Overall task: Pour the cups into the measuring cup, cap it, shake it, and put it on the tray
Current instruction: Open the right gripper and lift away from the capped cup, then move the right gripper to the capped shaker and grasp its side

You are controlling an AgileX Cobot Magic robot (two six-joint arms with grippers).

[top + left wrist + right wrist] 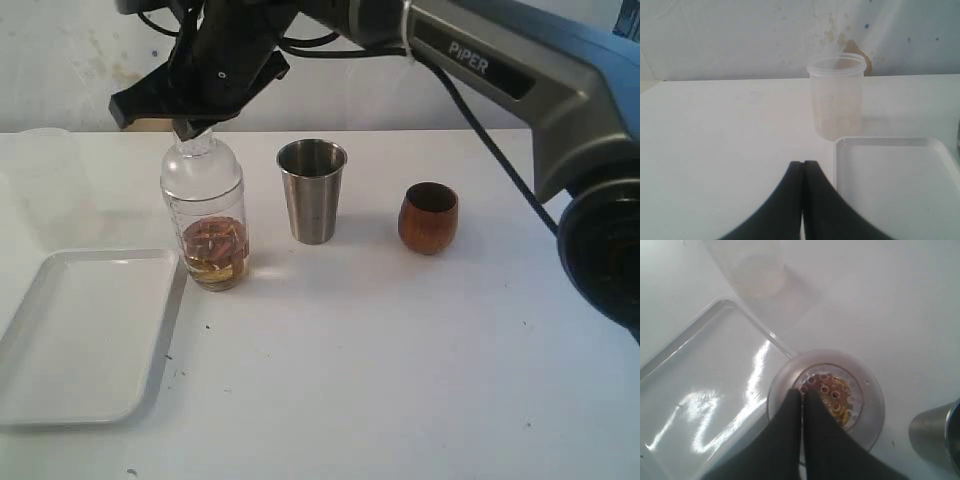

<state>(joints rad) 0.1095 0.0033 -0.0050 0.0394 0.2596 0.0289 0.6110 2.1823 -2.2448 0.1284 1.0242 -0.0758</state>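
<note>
The measuring cup stands upright on the worktop, just beside the tray, capped with a perforated lid and with brownish contents at its bottom. The right claw, clenched finger against finger, hangs over that lid; the steel tumbler and wooden cup stand further right. The left claw is clenched too, near the tray and a frosted cup.

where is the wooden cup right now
In the exterior view the wooden cup stands upright right of centre, beside the steel tumbler and apart from it.
</note>
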